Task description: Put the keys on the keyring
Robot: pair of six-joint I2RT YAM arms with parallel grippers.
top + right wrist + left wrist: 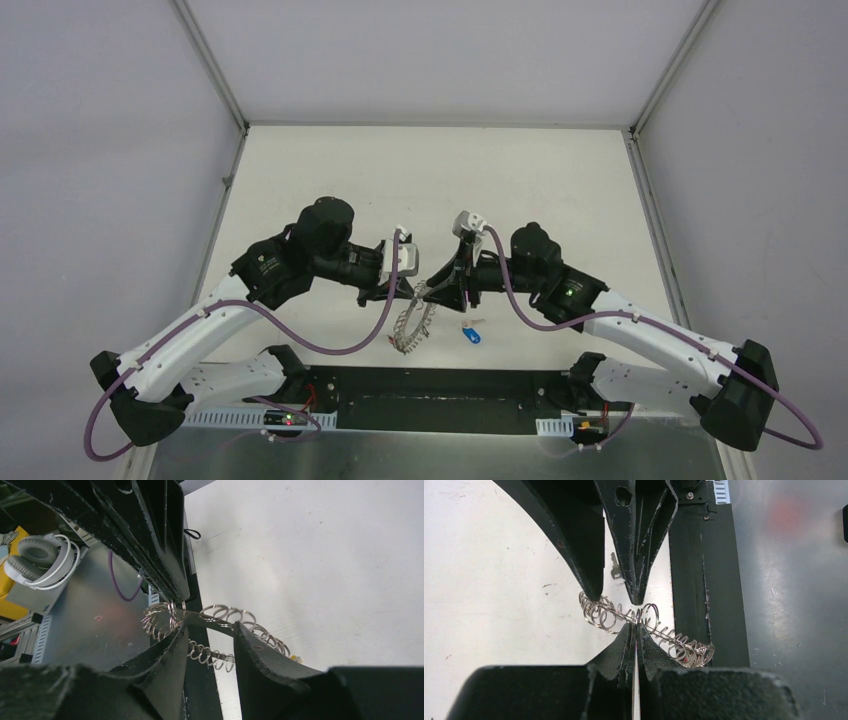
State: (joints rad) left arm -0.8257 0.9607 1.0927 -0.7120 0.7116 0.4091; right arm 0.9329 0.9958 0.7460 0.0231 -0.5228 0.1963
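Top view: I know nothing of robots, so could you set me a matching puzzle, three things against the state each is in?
Things:
1. left tool
2. right tool
3. blue-tagged key

States:
a. lying on the table
b. fingers apart
c. shut on the chain of rings

Pairs: 1-c, 2-b, 3-a.

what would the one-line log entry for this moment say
left gripper: shut on chain of silver wire keyrings | right gripper: open, fingers astride chain | blue-tagged silver key: on white table, not on a ring
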